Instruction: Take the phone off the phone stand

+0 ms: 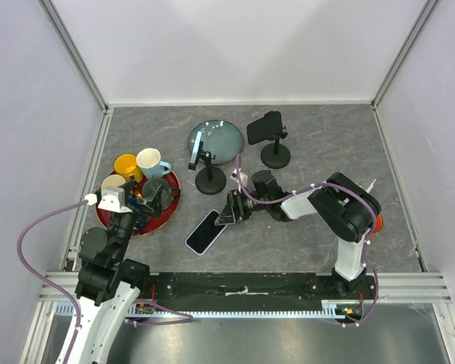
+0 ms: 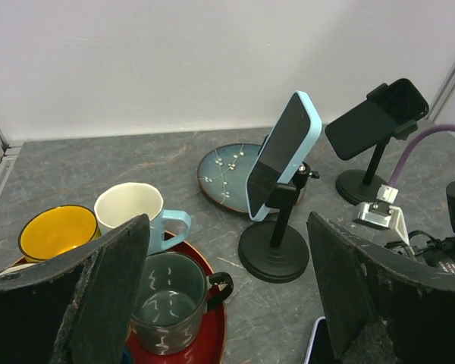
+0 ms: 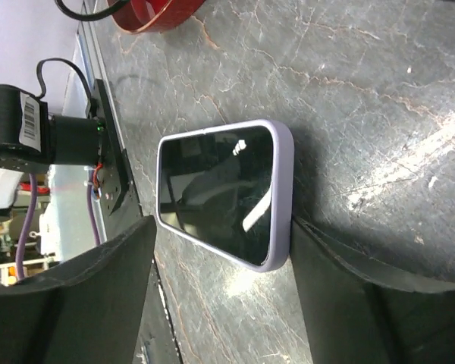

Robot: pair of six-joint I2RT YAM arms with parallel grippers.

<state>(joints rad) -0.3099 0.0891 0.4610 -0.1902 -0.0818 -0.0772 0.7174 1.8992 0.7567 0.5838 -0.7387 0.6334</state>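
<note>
– Between the right gripper's point(image 3: 224, 227) two black fingers point(image 3: 98, 296), what is there?
– One end of a slim lilac-cased phone point(image 3: 216, 193) with a dark glass screen. The fingers stand apart, one on each side of it. The far one looks to touch its edge, but nothing is clamped.
– And the phone itself?
– Flat on the grey stone-patterned table point(image 1: 326, 144), screen up, off both stands.
– So the job is finished?
– For that phone I'd judge the lifting-off done, with only the arm's withdrawal to come. Farther out, though, a light-blue-cased phone point(image 2: 284, 155) sits tilted in a black round-footed stand point(image 2: 273, 258), and a black phone point(image 2: 375, 117) sits in a second black stand point(image 2: 362, 186) beyond it. If either of those is meant, that work is not yet begun.
– The left gripper point(image 2: 227, 221)?
– Fingers spread wide, holding nothing, hanging over the red round tray point(image 2: 216, 326) of ceramic mugs point(image 2: 171, 303).
</note>
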